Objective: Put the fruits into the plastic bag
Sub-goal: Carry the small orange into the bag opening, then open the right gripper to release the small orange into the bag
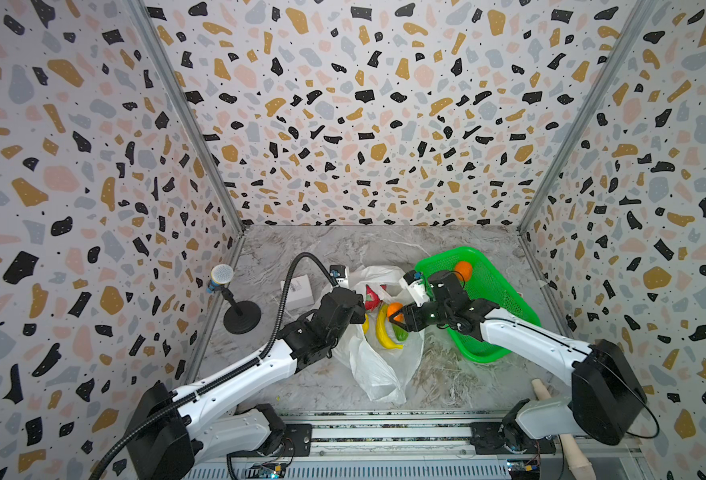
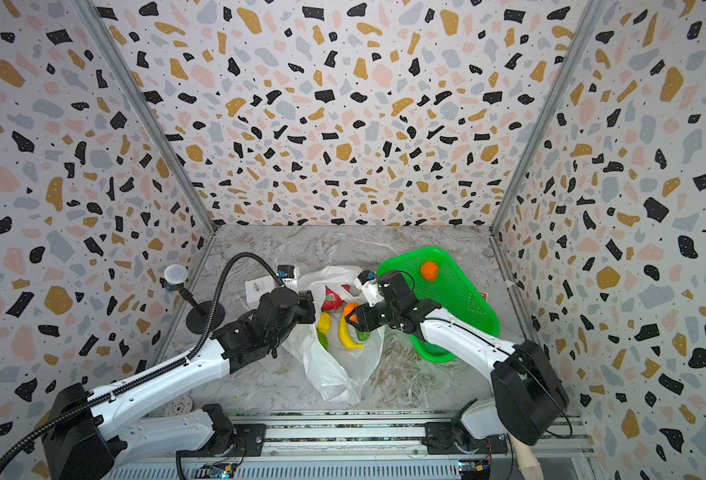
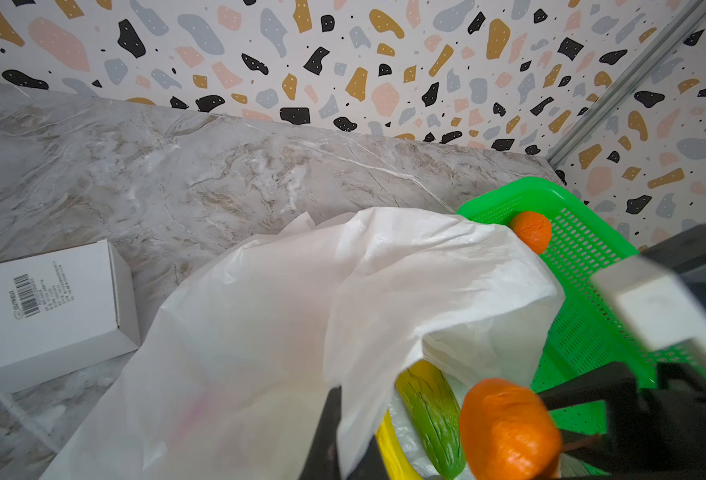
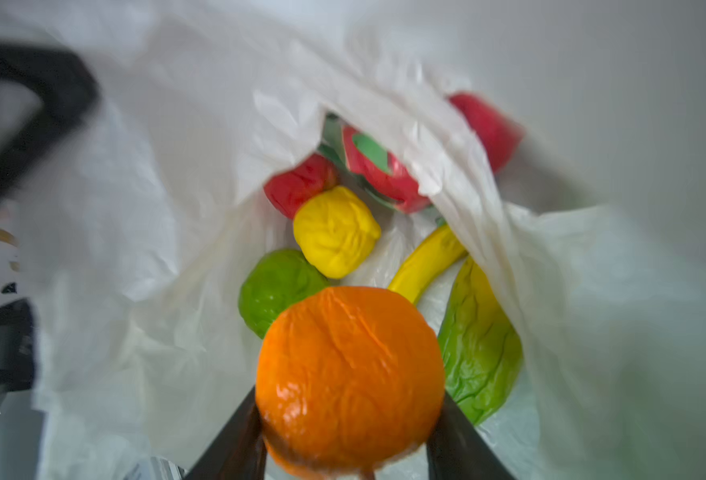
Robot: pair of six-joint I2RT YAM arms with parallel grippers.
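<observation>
Left fingers (image 3: pixel 322 440): closed tight on a fold at the rim of the plastic bag (image 3: pixel 260 332). We see the film draped over them, with that side of the mouth lifted off the bench (image 1: pixel 301 382).
Right fingers (image 4: pixel 235 444): partly spread, one on each side of the first orange (image 4: pixel 349 374), gripping it.
First orange: in the air over the bag's open mouth, above the fruit inside. In both top views it sits at the right arm's tip, between the two arms.
Plastic bag: crumpled in the middle of the bench, with its mouth open upward between the arms. Its closed end trails toward the arm bases.
Inside the bag: we count the dragon fruit (image 4: pixel 380 174), red round fruit (image 4: pixel 299 189), yellow round fruit (image 4: pixel 336 230), green round fruit (image 4: pixel 276 291), banana (image 4: pixel 426 262) and green-yellow oblong fruit (image 4: pixel 476 357). They are bunched close together.
Second orange (image 1: pixel 463 270): alone in the green tray (image 1: pixel 480 355), toward its far end.
Green tray: on the bench just to the right of the bag. We cannot tell whether the two touch.
White box (image 3: pixel 52 307): flat on the bench near the bag's left side, barcode label up.
Right wrist view: blurred at its edges, so we record only the fruit and the fingers from it.
</observation>
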